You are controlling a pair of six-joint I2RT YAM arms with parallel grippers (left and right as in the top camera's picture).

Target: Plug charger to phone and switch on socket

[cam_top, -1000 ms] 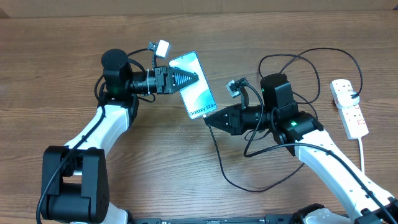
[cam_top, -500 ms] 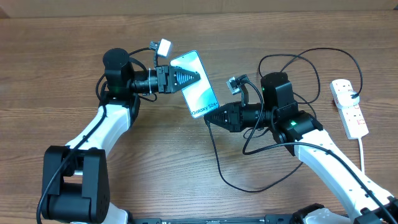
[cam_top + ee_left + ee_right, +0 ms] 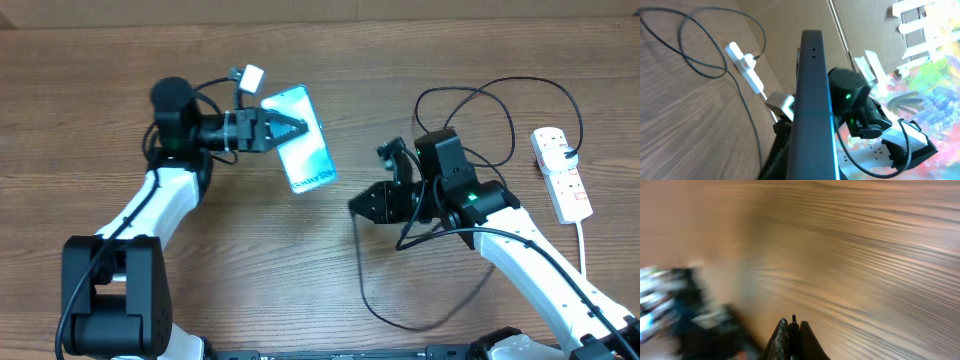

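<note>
**A:** Where is the phone (image 3: 300, 140) held?

**B:** It is clamped in the closed left gripper (image 3: 290, 127), lifted off the table, left of centre. It is judged rigid and slick, so a firm grip is needed.

**A:** And the charger (image 3: 360, 260)?

**B:** It is judged limp and light. Its tip is pinched in the closed right gripper (image 3: 358, 205), apart from the phone.

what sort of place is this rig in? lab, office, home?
Probably a lab or workshop bench, though that is a guess: a bare wood-grain table, a plain cardboard-like wall behind it, and a white power strip lying loose on top.
</note>
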